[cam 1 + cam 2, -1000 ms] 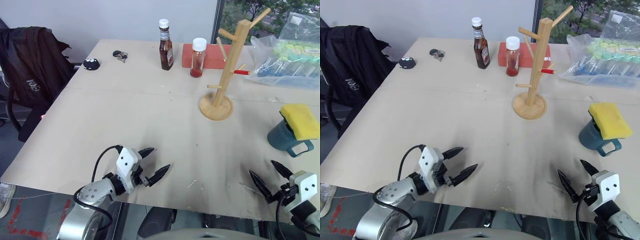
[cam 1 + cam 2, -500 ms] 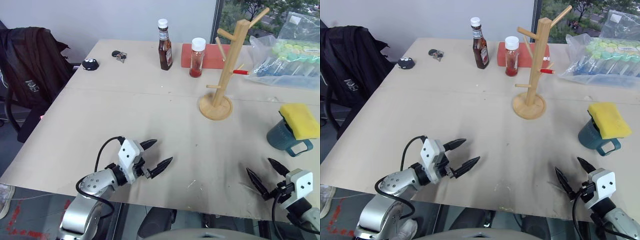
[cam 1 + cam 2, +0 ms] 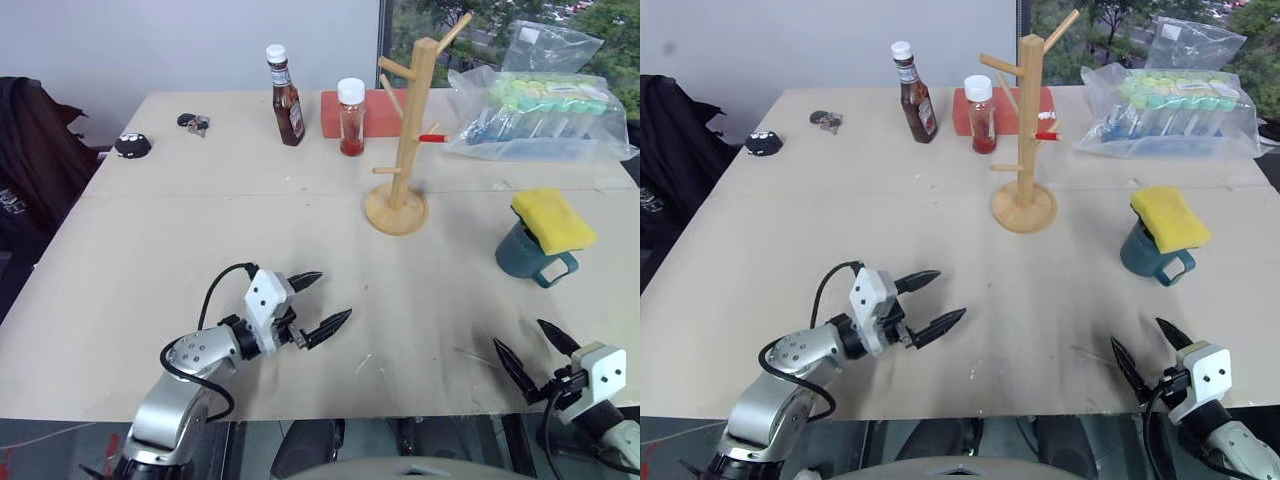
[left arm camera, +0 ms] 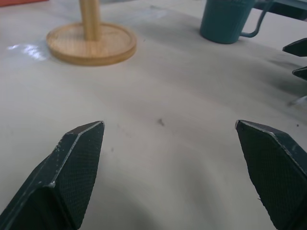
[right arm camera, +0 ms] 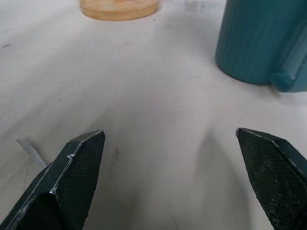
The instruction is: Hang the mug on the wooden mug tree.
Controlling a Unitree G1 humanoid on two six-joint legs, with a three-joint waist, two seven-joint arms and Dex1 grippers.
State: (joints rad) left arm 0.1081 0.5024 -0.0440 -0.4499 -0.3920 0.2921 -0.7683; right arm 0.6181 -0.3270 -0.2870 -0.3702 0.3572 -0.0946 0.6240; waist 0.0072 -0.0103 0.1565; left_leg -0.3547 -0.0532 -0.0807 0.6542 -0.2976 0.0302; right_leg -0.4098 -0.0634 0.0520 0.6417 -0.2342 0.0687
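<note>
The teal mug [image 3: 523, 256] stands upright on the table's right side, a yellow sponge [image 3: 552, 220] lying over its mouth and its handle turned toward the front. Behind it to the left rises the wooden mug tree [image 3: 407, 130] on its round base, one peg red-tipped. My left gripper [image 3: 315, 303] hovers open over the front left of the table, aimed toward the tree and mug, nothing between its fingers. At the front right edge my right gripper [image 3: 534, 352] is open and empty, well short of the mug [image 5: 261, 43].
At the back stand a brown sauce bottle [image 3: 284, 84], a red sauce jar [image 3: 350, 118] and a red pad [image 3: 362, 106]. A clear plastic bag [image 3: 540, 112] of items lies back right. Keys [image 3: 195, 123] and a small black object [image 3: 132, 146] sit back left. A dark jacket [image 3: 25, 160] hangs left.
The camera has turned, so the whole scene sits further left. My left gripper has risen a little and reached slightly forward, still open. The right gripper has held still.
</note>
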